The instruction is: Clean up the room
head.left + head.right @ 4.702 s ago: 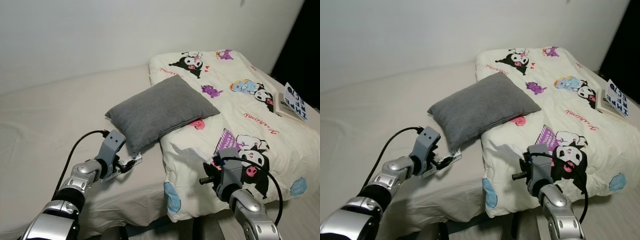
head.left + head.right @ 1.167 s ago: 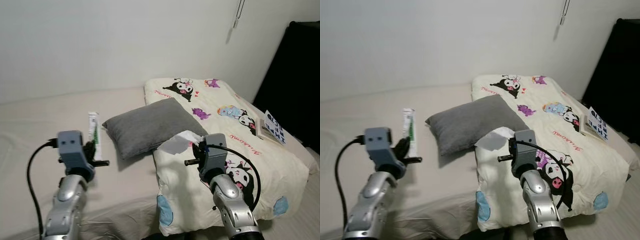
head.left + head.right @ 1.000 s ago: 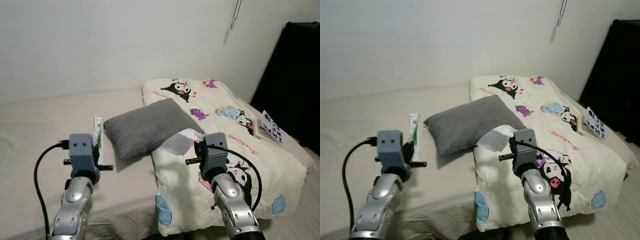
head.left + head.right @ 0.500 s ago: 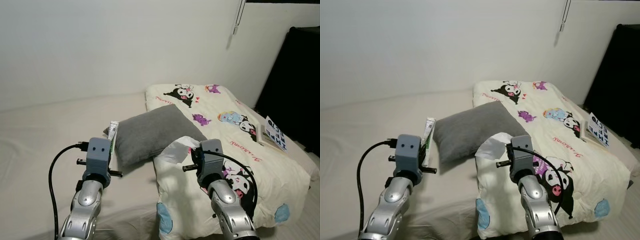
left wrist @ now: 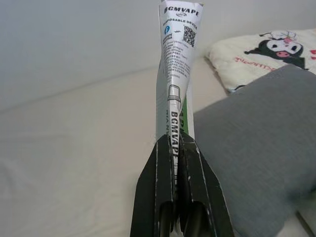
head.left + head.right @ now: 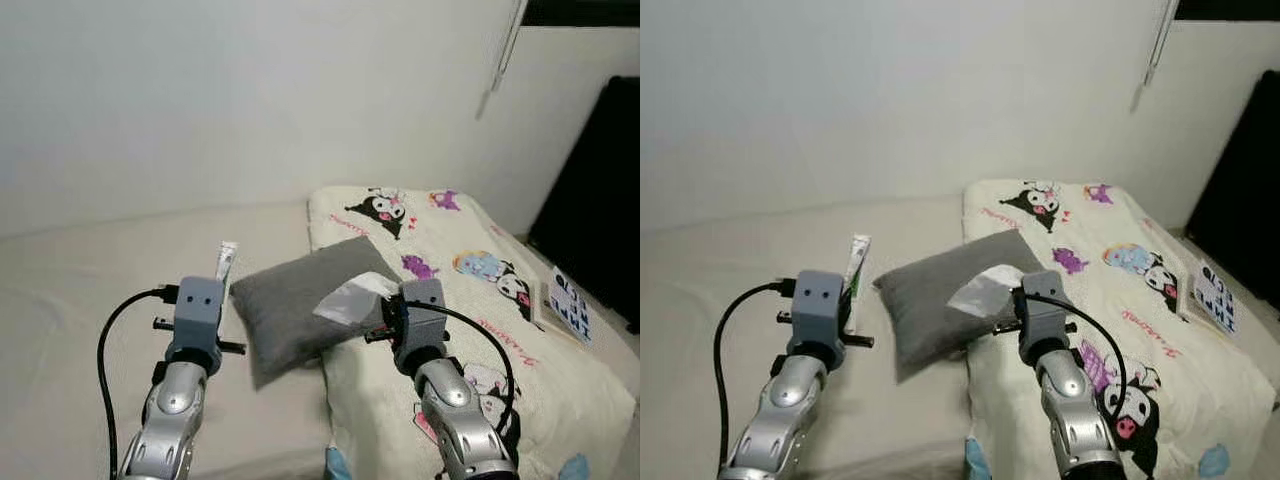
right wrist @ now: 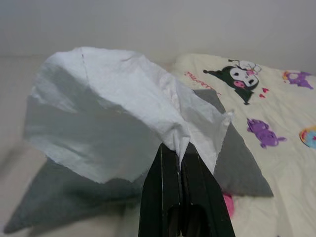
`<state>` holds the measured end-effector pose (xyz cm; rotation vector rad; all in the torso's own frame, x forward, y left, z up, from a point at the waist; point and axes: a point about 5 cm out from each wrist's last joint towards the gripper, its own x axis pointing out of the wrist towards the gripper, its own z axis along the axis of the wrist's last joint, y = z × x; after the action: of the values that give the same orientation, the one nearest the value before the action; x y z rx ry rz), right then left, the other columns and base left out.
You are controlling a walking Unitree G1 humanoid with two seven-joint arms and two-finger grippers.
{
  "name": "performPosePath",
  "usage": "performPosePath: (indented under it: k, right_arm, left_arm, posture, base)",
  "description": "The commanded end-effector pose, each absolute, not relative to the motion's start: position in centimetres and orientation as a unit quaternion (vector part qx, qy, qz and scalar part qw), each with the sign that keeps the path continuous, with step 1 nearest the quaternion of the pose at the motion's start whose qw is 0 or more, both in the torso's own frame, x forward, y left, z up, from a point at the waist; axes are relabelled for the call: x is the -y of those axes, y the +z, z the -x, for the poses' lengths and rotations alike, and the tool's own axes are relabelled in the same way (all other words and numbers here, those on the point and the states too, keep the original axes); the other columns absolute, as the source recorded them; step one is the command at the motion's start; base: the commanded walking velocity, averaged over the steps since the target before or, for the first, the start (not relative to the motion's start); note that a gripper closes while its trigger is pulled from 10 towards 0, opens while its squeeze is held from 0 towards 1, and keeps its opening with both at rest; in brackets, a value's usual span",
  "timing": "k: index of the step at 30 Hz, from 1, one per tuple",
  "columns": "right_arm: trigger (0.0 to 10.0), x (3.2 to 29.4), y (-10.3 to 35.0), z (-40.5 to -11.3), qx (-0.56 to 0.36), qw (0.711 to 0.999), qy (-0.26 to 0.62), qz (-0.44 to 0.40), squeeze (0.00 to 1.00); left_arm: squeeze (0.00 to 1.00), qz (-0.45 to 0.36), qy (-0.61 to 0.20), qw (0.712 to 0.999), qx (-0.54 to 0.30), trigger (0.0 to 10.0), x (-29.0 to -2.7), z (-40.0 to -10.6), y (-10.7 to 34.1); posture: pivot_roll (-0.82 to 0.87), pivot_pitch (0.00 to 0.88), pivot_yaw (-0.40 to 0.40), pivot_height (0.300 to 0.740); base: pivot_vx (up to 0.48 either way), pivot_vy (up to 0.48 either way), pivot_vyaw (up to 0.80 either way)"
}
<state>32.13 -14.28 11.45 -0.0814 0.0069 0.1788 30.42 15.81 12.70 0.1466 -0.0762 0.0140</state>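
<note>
My left gripper (image 5: 177, 143) is shut on a flat white and green packet (image 5: 178, 59) printed "BGMVAPE", which stands upright above the fingers. In the left eye view the packet (image 6: 224, 264) is held up over the beige bed, left of a grey pillow (image 6: 300, 305). A crumpled white tissue (image 7: 113, 108) is pinched in my shut right gripper (image 7: 180, 150). That tissue (image 6: 348, 297) hangs in front of the pillow's right end.
A cream quilt with cartoon prints (image 6: 480, 290) covers the right of the bed (image 6: 80, 290), with the pillow's corner resting on it. A book (image 6: 567, 305) lies at the quilt's far right edge. A solid black object stands beyond it, and a white wall behind.
Both grippers have lifted off the bed, the left with the packet, the right with the tissue. In the last half second the camera rose and shifted; both holds are unchanged.
</note>
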Motion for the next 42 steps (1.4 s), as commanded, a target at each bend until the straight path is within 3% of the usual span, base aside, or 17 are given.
performPosePath:
  k: [1,26,42]
  right_arm:
    - [10.0,14.1,11.0,-32.1,-0.014,0.995,0.092,0.033,0.0]
    - [10.0,13.6,10.7,-32.2,-0.024,0.994,0.107,0.024,0.0]
    - [10.0,13.0,7.3,-30.8,-0.082,0.987,0.124,0.058,0.0]
  left_arm:
    - [0.0,-0.078,0.013,0.996,0.034,10.0,-16.1,-30.2,12.4]
    - [0.0,-0.072,0.023,0.997,0.034,10.0,-16.4,-30.2,12.4]
    - [0.0,-0.086,-0.005,0.996,-0.014,10.0,-15.3,-28.4,9.1]
  posture:
    - [0.0,0.073,-0.057,0.694]
    - [0.01,0.07,-0.059,0.694]
    - [0.01,0.065,-0.059,0.694]
  base:
    - [0.0,0.0,0.0]
    - [0.0,0.0,0.0]
    - [0.0,0.0,0.0]
